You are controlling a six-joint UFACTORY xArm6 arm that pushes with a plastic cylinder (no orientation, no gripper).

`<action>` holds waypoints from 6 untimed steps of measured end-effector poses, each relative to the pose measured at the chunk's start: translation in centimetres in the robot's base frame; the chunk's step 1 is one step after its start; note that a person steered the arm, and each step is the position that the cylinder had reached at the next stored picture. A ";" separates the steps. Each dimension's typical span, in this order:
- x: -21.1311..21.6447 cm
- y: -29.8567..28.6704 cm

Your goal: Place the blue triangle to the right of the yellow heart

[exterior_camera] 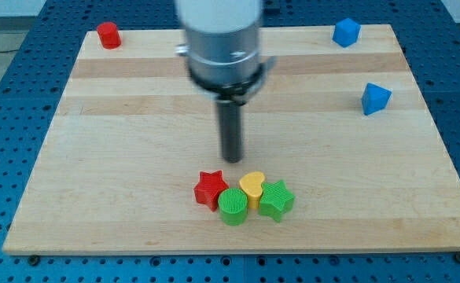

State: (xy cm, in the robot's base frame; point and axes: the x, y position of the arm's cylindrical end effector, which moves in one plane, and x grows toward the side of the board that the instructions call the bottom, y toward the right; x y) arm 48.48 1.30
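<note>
The blue triangle [376,98] lies near the board's right edge, in the upper half of the view. The yellow heart [252,185] sits low in the middle of the board, packed between a red star [210,189] on its left, a green star [277,200] on its right and a green cylinder [233,206] just below it. My tip [231,159] is a little above and to the left of the yellow heart, apart from it, and far to the left of the blue triangle.
A second blue block [346,32], cube-like, sits near the board's top right edge. A red cylinder [108,34] stands at the top left corner. The wooden board [119,157] ends close to the view's bottom; blue pegboard surrounds it.
</note>
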 end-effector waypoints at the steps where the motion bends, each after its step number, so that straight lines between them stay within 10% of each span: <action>1: -0.9 12.0; 3: -6.4 27.6; 6: -10.4 19.0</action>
State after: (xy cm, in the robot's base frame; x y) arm 38.08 20.29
